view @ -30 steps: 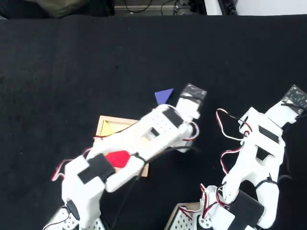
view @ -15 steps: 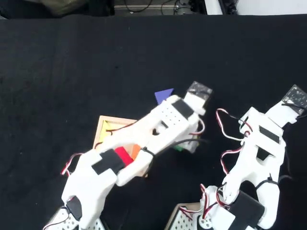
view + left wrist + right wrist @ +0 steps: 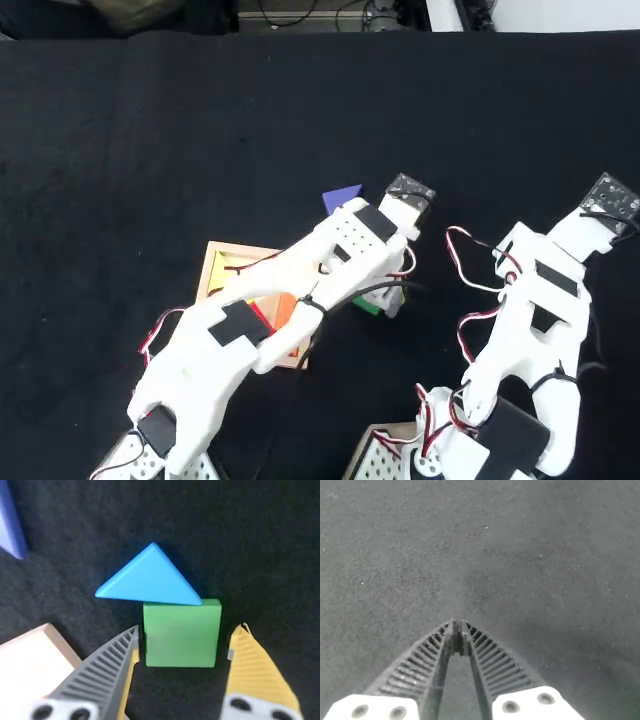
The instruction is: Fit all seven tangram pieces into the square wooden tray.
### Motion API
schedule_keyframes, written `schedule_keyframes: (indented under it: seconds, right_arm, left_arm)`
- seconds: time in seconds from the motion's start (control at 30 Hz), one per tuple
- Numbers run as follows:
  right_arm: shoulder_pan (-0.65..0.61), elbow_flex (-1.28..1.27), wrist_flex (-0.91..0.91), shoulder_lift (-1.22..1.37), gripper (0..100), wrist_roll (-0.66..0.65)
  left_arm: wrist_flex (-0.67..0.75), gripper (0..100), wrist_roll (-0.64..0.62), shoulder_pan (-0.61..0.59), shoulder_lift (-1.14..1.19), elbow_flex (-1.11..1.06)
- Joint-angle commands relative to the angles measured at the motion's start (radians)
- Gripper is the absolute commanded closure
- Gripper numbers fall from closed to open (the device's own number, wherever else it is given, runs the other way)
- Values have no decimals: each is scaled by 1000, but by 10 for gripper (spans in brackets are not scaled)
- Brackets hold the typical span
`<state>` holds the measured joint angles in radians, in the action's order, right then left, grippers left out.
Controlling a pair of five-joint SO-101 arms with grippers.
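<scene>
From above, the left arm crosses the wooden tray [image 3: 215, 262], with a purple triangle [image 3: 342, 198] just beyond. At the left wrist, the left jaws stand apart, flanking a green square [image 3: 182, 632] that touches a blue triangle [image 3: 150, 577]. At the right wrist, the right jaws are together above the tabletop [image 3: 520, 540].

High view down over table [image 3: 120, 150], left wrist close above green square [image 3: 182, 632], shared with high view, right wrist close over table
</scene>
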<state>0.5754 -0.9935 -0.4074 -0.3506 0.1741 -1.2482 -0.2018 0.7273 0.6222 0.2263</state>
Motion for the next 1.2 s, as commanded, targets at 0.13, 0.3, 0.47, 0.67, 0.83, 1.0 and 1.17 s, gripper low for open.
schedule_keyframes:
  seconds: [0.13,0.3,0.47,0.67,0.83,1.0,1.17]
  right_arm:
    - [-18,53,15,-2,982,-9]
    - [-18,51,15,-2,983,-9]
    - [-18,51,15,-2,983,-9]
    - [-18,51,17,-2,983,-9]
    - [-18,51,17,-2,983,-9]
    - [-18,51,17,-2,983,-9]
    - [-20,51,17,-2,983,-9]
  left_arm:
    - [-28,766,15,-12,57,130]
    - [-34,816,18,-10,91,177]
    - [-58,943,18,-8,87,180]
    - [-272,973,20,-12,52,289]
    - [-459,972,121,-64,-75,377]
    - [-509,972,232,-219,-316,286]
    - [-496,972,359,-355,-566,27]
